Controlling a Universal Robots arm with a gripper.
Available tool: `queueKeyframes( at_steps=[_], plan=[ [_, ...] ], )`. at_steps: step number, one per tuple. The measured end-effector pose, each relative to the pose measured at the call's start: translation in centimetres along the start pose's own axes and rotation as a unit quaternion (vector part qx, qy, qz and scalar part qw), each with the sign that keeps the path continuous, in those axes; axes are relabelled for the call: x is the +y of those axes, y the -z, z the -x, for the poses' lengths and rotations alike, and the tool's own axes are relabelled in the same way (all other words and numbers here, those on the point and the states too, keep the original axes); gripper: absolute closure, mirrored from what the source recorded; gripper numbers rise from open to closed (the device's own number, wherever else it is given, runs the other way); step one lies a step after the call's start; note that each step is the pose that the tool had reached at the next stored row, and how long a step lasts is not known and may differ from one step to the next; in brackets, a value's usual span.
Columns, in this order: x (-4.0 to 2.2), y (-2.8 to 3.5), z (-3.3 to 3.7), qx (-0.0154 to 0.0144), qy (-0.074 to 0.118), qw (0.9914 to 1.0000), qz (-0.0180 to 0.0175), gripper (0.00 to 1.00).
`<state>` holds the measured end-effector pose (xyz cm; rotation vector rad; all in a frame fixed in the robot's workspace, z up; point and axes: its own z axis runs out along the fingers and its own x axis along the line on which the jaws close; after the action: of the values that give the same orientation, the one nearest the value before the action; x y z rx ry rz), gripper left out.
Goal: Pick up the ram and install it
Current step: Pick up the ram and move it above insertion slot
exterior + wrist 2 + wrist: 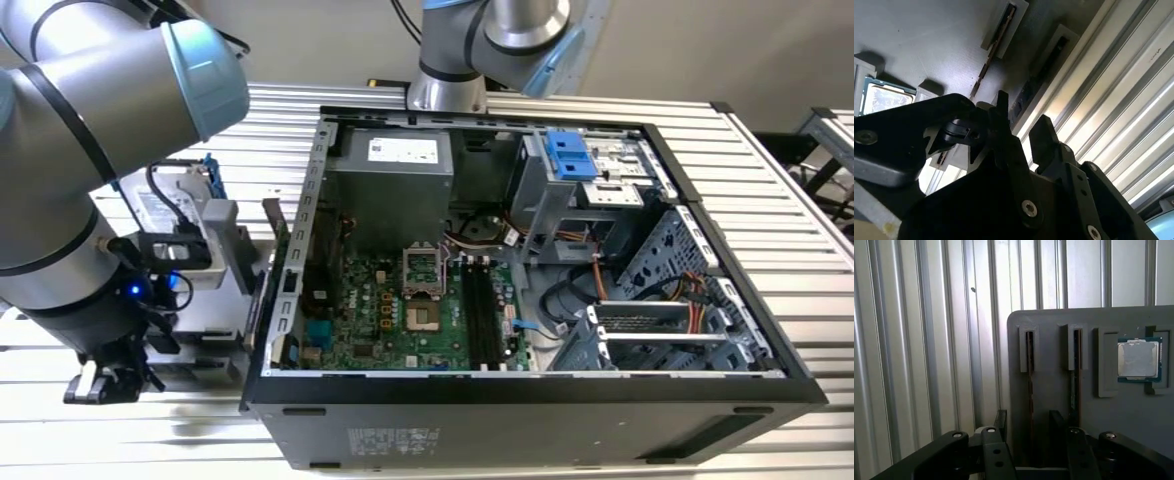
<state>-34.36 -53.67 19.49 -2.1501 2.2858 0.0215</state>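
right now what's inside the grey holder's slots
Two sticks on edge: the ram between the open jaws, a second stick beside it. Their near ends are hidden behind the gripper.

You could follow the ram (1030,385) only partway in the first wrist view — its near end ran down behind the gripper (1028,416) body. The grey tray (1054,320) ran off the picture's edge just past the processor (1138,358), whose far side was tucked under the rim of its holder (1156,388). In the second wrist view the ram was a dark, soft streak, probably edge-on, its chips too dim to tell. In the exterior view the arm (80,150) stood before most of that tray — and a second arm (487,40) was cut off at the top edge.
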Motion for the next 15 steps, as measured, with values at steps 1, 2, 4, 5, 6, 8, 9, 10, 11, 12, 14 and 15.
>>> queueKeyframes(
  at_steps=[1, 2, 4, 5, 6, 8, 9, 10, 11, 12, 14, 15],
  plan=[
    [0.00, 0.00, 0.00, 0.0000, 0.000, 1.00000, 0.0000, 0.00],
    [0.00, 0.00, 0.00, 0.0000, 0.000, 1.00000, 0.0000, 0.00],
    [0.00, -0.01, 0.01, 0.0000, 0.000, 1.00000, 0.0000, 0.00],
    [0.00, -0.01, 0.01, 0.0002, 0.001, 1.00000, 0.0003, 0.00],
    [0.00, 0.00, 0.01, 0.0003, 0.006, 0.99998, 0.0006, 0.00],
    [0.00, 0.00, 0.01, 0.0006, 0.013, 0.99991, 0.0008, 0.00],
    [0.00, 0.00, 0.01, 0.0006, 0.015, 0.99989, 0.0008, 0.00],
    [0.00, 0.00, 0.01, 0.0006, 0.016, 0.99987, 0.0008, 0.00],
    [0.00, 0.00, 0.01, 0.0006, 0.017, 0.99985, 0.0008, 0.00],
    [0.00, 0.00, 0.01, 0.0007, 0.018, 0.99983, 0.0008, 0.00],
    [0.00, 0.00, 0.01, 0.0007, 0.021, 0.99979, 0.0008, 0.00],
    [0.00, 0.00, 0.01, 0.0007, 0.022, 0.99976, 0.0009, 1.00]
  ],
)
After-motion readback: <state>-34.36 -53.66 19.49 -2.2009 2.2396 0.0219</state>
